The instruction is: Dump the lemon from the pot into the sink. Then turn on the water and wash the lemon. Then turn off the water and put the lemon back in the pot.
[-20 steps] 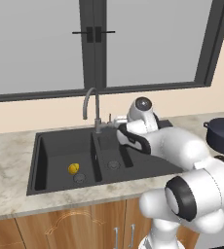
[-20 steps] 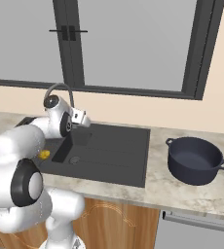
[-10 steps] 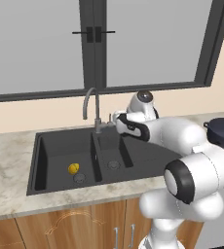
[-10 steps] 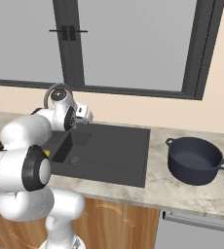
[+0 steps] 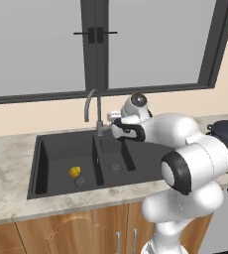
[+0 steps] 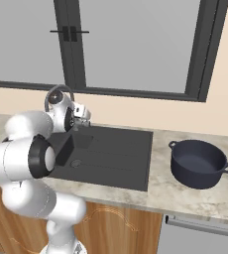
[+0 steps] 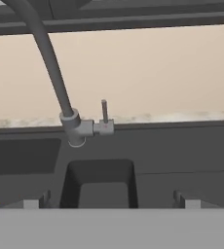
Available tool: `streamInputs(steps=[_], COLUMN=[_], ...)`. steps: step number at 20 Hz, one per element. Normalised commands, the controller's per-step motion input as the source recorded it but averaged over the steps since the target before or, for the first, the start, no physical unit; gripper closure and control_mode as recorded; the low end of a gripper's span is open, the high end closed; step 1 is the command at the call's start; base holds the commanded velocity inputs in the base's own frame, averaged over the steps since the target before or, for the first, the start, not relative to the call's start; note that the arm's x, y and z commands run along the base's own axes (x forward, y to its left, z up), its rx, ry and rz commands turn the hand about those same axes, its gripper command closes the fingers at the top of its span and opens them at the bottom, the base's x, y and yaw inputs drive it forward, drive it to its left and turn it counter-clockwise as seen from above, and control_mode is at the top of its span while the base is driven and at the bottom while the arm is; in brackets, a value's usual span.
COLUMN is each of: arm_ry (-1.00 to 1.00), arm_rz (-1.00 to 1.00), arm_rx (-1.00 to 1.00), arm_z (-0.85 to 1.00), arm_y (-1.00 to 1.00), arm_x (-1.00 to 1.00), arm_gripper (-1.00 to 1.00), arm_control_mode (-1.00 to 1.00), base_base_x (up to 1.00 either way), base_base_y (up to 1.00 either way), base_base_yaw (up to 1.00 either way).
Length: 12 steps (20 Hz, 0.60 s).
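The arm has swung closer to the faucet (image 7: pixel 70 116), fingers (image 7: pixel 31 203) spread wide toward its lever (image 7: pixel 104 113) at twelve o'clock, while the lemon (image 5: pixel 75 172) waits in the sink (image 5: pixel 56 149), unwashed.

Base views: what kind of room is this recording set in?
A rendered home kitchen, it seems: a black double-basin sink with a gooseneck faucet under a window, set in a marble-look counter over wooden cabinets.

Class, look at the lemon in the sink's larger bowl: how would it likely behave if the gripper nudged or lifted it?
The lemon is small and oval, so it would probably roll across the smooth basin of the sink. Its rounded skin might slip between narrow fingers.
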Motion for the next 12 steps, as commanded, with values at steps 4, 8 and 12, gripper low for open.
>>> streamInputs(steps=[4, 8, 12], arm_ry=[-0.08, 0.0, 0.0], arm_rz=[0.0, 0.0, 0.0], arm_rx=[0.0, 0.0, 0.0], arm_z=[0.0, -0.09, -0.13], arm_y=[-0.02, -0.08, 0.0], arm_x=[0.34, 0.04, 0.25], arm_gripper=[-1.0, -1.0, -1.0], arm_control_mode=[-1.0, -1.0, -1.0], base_base_x=[0.0, 0.0, 0.0], base_base_y=[0.0, 0.0, 0.0], base_base_yaw=[0.0, 0.0, 0.0])
